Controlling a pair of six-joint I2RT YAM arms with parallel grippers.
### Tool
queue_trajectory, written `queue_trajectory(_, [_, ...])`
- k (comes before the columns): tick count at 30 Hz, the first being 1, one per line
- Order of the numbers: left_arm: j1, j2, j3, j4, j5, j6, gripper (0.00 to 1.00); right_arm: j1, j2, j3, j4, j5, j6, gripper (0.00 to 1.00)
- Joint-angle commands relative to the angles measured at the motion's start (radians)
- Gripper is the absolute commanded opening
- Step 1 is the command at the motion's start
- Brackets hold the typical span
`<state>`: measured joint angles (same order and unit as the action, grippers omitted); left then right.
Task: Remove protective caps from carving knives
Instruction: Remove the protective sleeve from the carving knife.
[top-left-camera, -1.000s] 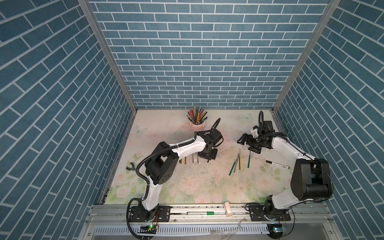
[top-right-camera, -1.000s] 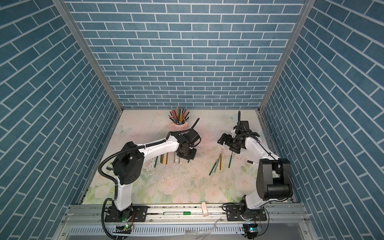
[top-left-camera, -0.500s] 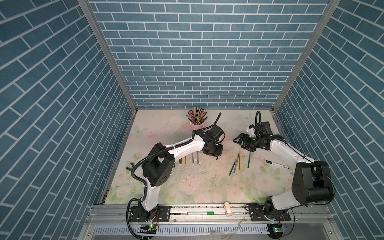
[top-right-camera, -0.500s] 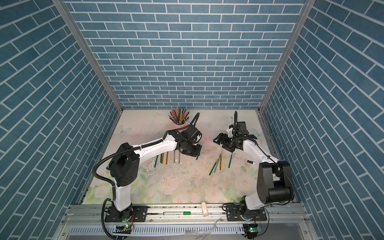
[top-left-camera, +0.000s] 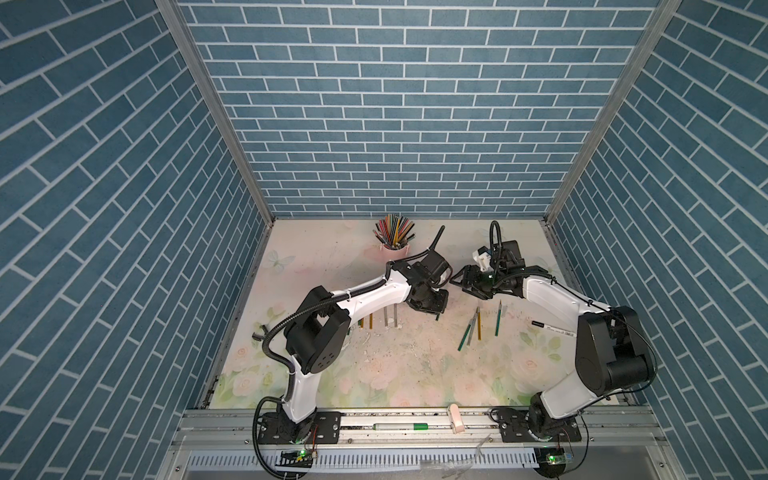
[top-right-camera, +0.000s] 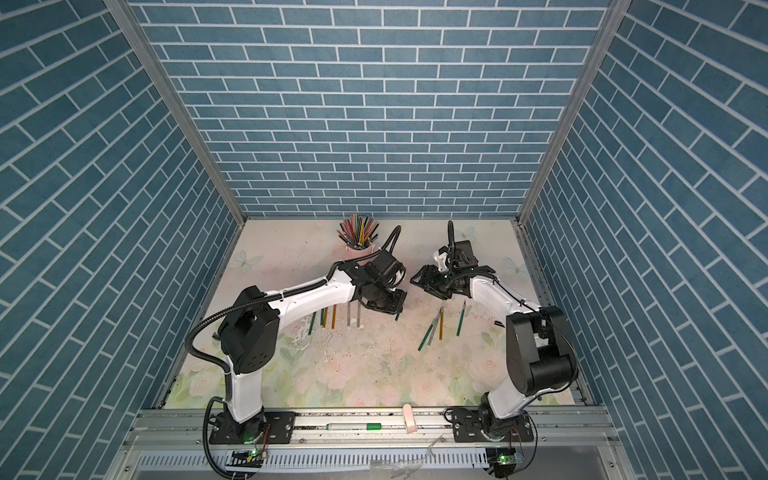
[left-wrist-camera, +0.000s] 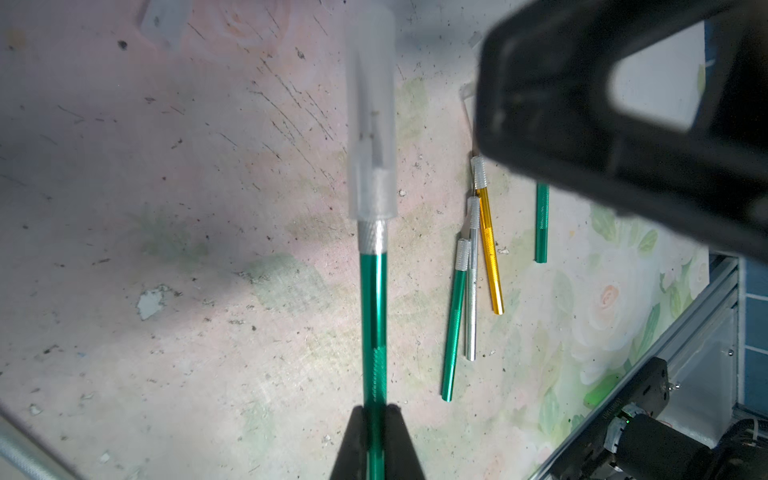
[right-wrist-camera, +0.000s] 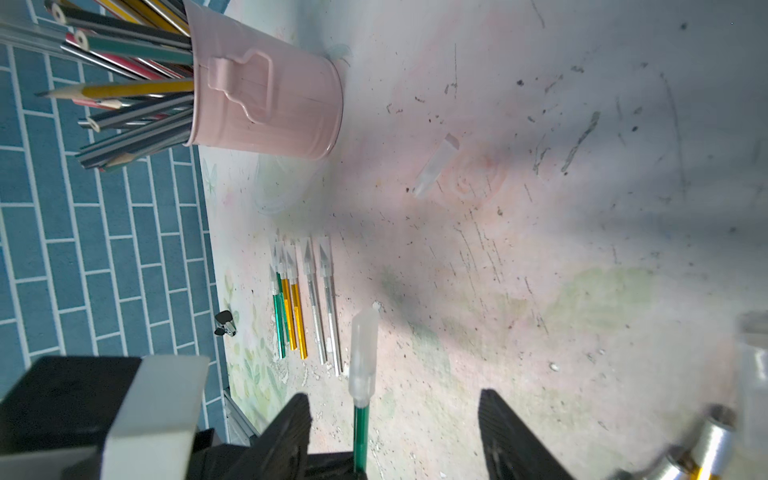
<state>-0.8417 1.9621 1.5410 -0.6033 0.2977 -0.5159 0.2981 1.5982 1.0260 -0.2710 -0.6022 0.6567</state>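
My left gripper (left-wrist-camera: 375, 415) is shut on the handle of a green carving knife (left-wrist-camera: 374, 316). A translucent protective cap (left-wrist-camera: 371, 124) covers the knife's blade. In the right wrist view that cap (right-wrist-camera: 363, 353) stands between the fingers of my open right gripper (right-wrist-camera: 395, 415), nearer one finger and touching neither. In both top views the left gripper (top-left-camera: 438, 301) (top-right-camera: 395, 301) and the right gripper (top-left-camera: 459, 282) (top-right-camera: 419, 280) meet at mid-table. Several capped knives (right-wrist-camera: 307, 299) lie in a row. Several uncapped knives (top-left-camera: 471, 332) lie to the right. A loose cap (right-wrist-camera: 436, 166) lies on the mat.
A pink cup of pencils (top-left-camera: 395, 239) stands at the back centre. A white marker (top-left-camera: 552, 328) lies by the right arm, a black clip (top-left-camera: 257, 334) at the left edge. A pen (top-left-camera: 401, 426) and a pink block (top-left-camera: 456, 417) rest on the front rail.
My right gripper has moved left toward the left gripper and its jaws have narrowed. The left gripper has swung the knife up and toward the right gripper.
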Motion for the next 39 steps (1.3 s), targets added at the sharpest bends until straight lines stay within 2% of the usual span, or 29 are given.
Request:
queue_trajectory(1, [-0.007,0.013,0.024,0.007,-0.005,-0.008,0.09,0.022,0.029,0.032,0.030,-0.004,0.030,0.61])
queue_trajectory(22, [-0.011,0.016,0.028,-0.002,-0.022,-0.003,0.09,0.058,0.078,0.030,0.107,-0.001,0.075,0.25])
queue_trajectory(39, [-0.013,0.022,0.031,0.001,-0.024,-0.001,0.09,0.065,0.095,0.026,0.130,-0.018,0.092,0.13])
